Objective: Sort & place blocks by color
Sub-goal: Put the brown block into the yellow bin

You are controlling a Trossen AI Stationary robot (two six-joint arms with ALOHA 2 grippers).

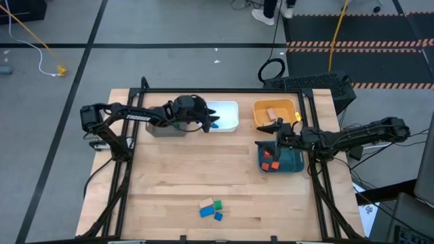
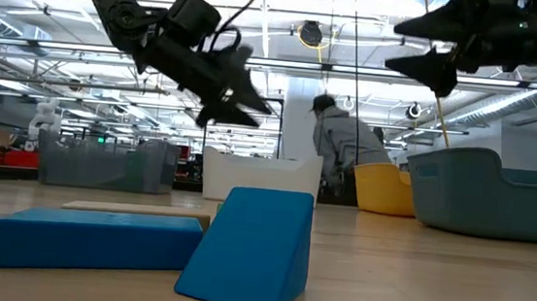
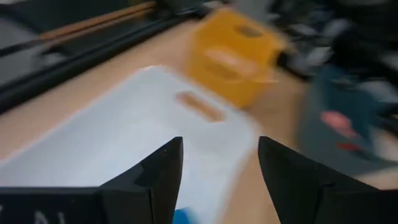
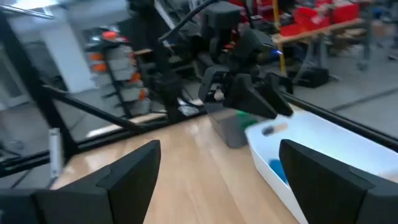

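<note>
Over the white bin point(image 1: 224, 115) the left gripper point(image 1: 211, 123) stands parted, empty; the right gripper point(image 1: 271, 129) gapes wide above the teal bin point(image 1: 295, 163). The loose blocks point(image 1: 211, 208) look light, rigid and probably slick, best pinched across flat opposite faces.

a: how many bins point(image 1: 296, 165) on the table?
b: four: one grey, one white, one yellow, one teal
a: loose blocks point(image 1: 207, 211) at the near edge?
b: four, two blue, one green and one plain wood
a: and arms?
b: two, each with one gripper

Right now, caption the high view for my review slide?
Left gripper open over the white bin, right gripper open above the teal bin, blue and green blocks unsorted.
</note>
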